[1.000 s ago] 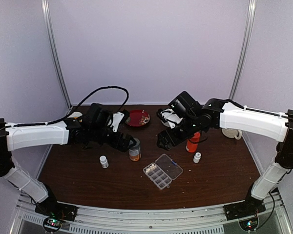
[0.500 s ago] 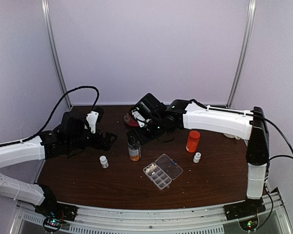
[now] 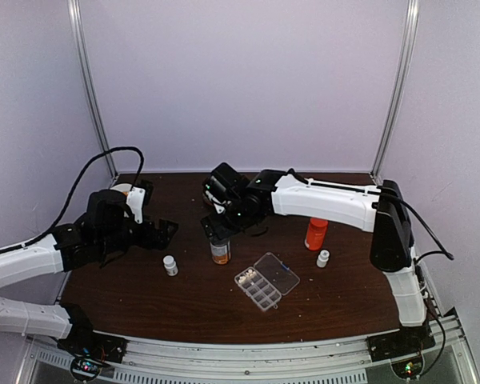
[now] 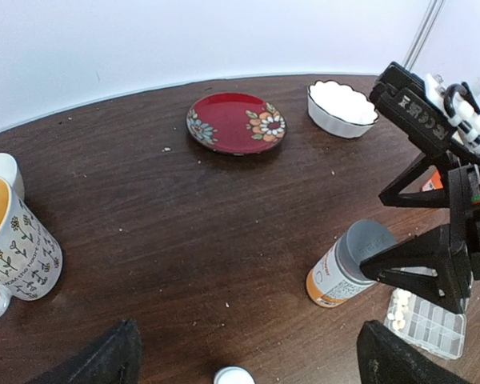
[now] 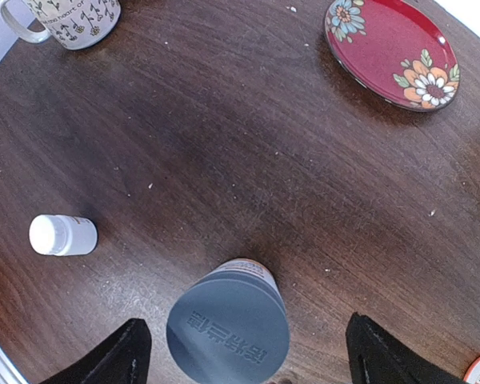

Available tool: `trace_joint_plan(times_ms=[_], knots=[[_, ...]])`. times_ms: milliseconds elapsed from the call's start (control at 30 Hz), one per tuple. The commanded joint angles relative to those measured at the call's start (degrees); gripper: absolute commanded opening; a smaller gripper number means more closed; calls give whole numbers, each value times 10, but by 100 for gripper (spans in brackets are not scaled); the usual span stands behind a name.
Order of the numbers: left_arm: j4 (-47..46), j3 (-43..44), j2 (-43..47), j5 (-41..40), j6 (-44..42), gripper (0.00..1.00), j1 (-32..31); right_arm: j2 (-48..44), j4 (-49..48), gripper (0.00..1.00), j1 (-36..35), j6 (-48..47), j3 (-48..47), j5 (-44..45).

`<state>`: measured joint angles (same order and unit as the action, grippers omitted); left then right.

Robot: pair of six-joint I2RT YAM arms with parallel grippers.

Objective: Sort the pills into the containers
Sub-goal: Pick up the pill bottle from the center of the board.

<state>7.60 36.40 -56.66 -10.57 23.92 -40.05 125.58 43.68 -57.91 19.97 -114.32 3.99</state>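
Note:
The clear pill box (image 3: pixel 262 288) lies open at the table's middle front, its lid (image 3: pixel 278 273) folded back. Whitish pills (image 4: pixel 398 308) fill one end cell; they show as white specks (image 3: pixel 246 278) from above. My right gripper (image 5: pixel 244 340) hangs open over an amber bottle with a grey cap (image 5: pixel 228 328), one finger on each side of the cap, apart from it. The same bottle (image 3: pixel 220 250) stands left of the box. My left gripper (image 3: pixel 165 231) is open and empty, left of the bottle, with its fingers (image 4: pixel 104 364) high over bare wood.
A red flowered plate (image 4: pixel 237 122) and a white scalloped bowl (image 4: pixel 342 107) sit at the back. A patterned mug (image 4: pixel 16 240) is back left. An orange bottle (image 3: pixel 315 234) and two small white bottles (image 3: pixel 170 265), (image 3: pixel 323 258) stand near the box.
My right arm swung left from beside the orange bottle to above the amber bottle. My left arm drew back leftward, away from that bottle.

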Motion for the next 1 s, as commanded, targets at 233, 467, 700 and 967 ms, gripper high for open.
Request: trace_joint_plan(times_ms=[233,467,700,967], knots=[[-12,-9,4,-23,-16,97,4,47,56,78,-19,10,-76,46],[-11,-10,4,-18,-15,97,4,52,62,74,-19,15,-77,57],[-17,-13,-1,-17,-14,97,5,54,65,61,-22,12,-80,55],[-16,-12,-9,-10,-13,97,4,64,76,78,-24,7,-93,62]])
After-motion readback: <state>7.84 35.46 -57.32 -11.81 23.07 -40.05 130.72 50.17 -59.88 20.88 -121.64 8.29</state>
